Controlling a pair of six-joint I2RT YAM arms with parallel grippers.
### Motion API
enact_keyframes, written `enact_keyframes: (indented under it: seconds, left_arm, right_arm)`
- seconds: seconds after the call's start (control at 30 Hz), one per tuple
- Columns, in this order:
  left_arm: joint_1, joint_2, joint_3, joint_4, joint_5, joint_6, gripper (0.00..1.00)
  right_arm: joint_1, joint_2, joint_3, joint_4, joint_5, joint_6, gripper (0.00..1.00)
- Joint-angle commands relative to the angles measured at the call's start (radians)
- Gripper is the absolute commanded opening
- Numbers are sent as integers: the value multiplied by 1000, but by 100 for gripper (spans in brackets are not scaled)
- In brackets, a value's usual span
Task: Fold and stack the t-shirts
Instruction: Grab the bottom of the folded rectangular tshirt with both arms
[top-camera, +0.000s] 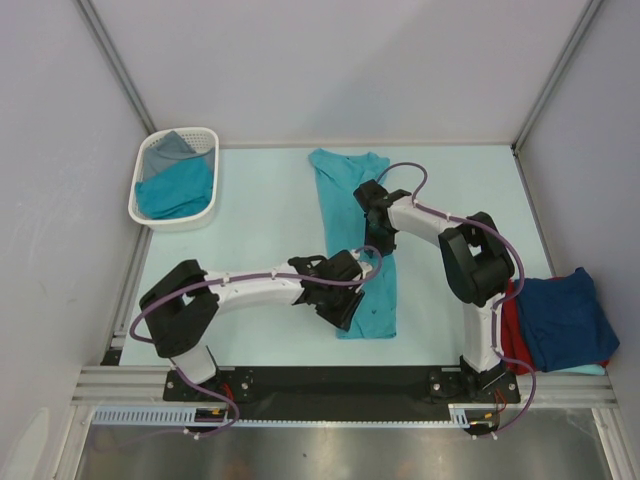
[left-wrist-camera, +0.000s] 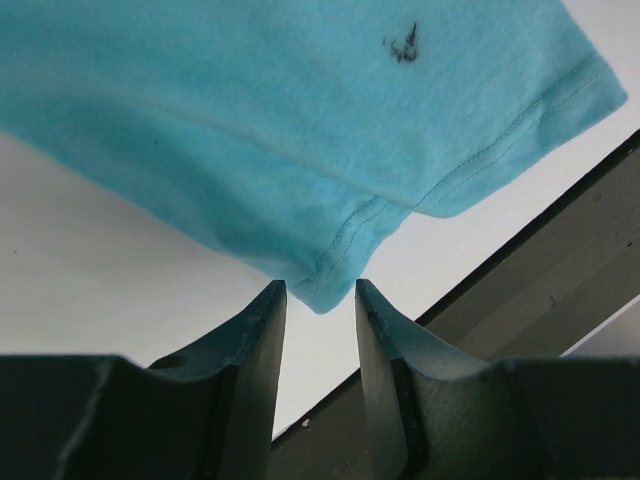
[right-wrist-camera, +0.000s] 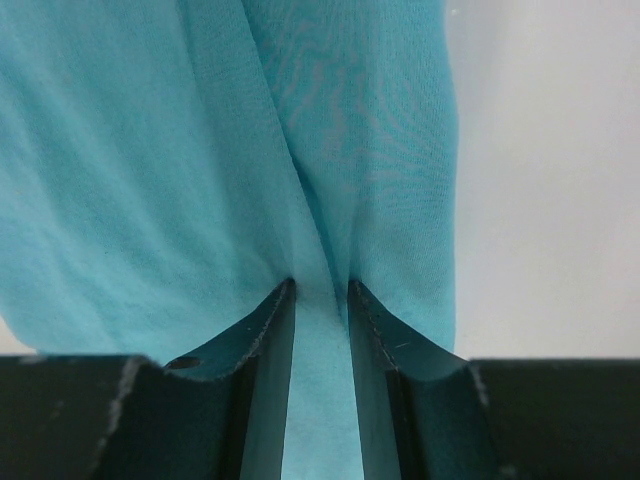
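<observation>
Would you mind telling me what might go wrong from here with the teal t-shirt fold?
1. Only the hem corner of the teal t-shirt is lined up to go between the tips of the left gripper, so it may slip out on lifting.
2. The right gripper pinches a bunched ridge mid-shirt, so the fold may land creased or crooked.

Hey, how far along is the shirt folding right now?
Done: a folded navy blue cloth t-shirt lies on a red t-shirt at the right edge. In hand: the teal t-shirt, folded into a long strip mid-table, with the right pincer gripping it and the left pincer at its hem corner. Left: a grey shirt and another teal shirt in the white slotted plastic basket.
</observation>
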Motion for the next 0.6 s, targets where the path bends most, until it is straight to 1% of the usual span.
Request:
enact_keyframes:
  seconds: [0.0,0.33,0.57]
  left_arm:
    - [-16,-6,-22,2,18,18,40]
    - [-50,52,-38,-2,29,19,40]
    - [-52,72,-22,4,16,24,40]
  right_arm:
    - [-16,6,24,-20,45,-10,33]
    - [-16,2,29,-22,44,-11,33]
    - [-16,-8,21,-20,45,-11,33]
